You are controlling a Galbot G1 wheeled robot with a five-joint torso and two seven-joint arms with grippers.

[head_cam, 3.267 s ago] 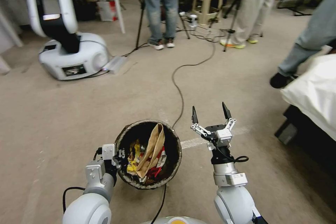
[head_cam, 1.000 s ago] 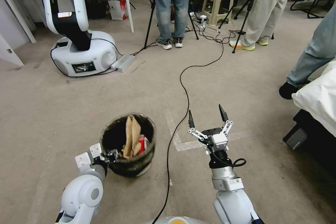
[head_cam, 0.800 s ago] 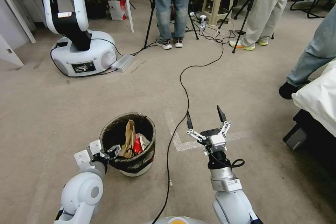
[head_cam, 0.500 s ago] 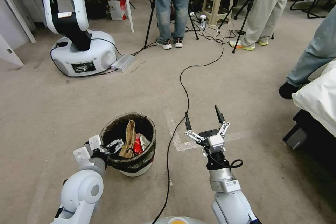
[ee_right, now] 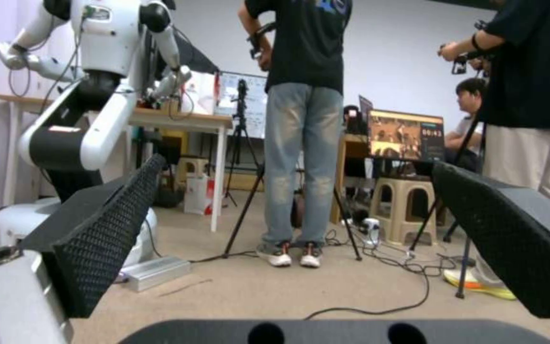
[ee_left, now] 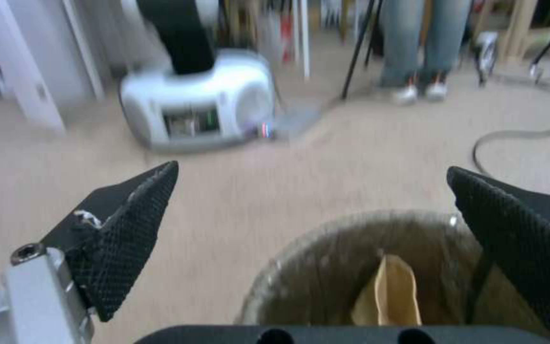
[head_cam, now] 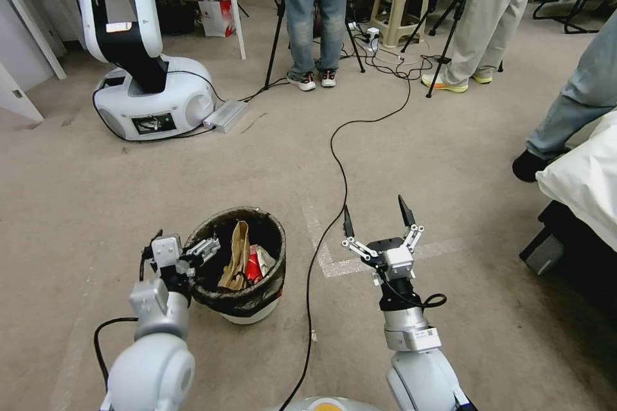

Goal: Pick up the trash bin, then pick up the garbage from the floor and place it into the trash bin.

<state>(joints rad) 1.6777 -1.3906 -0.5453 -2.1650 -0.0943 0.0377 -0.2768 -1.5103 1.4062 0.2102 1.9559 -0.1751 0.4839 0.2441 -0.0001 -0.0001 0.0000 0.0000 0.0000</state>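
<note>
Trash bin (head_cam: 239, 270) upright on the floor (head_cam: 83, 205), left pincer (head_cam: 193, 250) at its rim, nothing gripped.

Bin holds garbage: a brown paper bag (head_cam: 235, 257) standing on end and a red-and-white packet (head_cam: 255, 264) beside it. A dark bag liner is folded over the rim. Left pincer sits at the bin's near-left edge, fingers spread wide; in the left wrist view one finger (ee_left: 129, 224) is over bare carpet outside the bin, the other (ee_left: 517, 239) over its opening, neither closed on the rim. Right pincer (head_cam: 376, 217) hangs to the right of the bin, well apart, fingers wide open and empty. A black cable (head_cam: 334, 160) runs across the floor between bin and right pincer.
</note>
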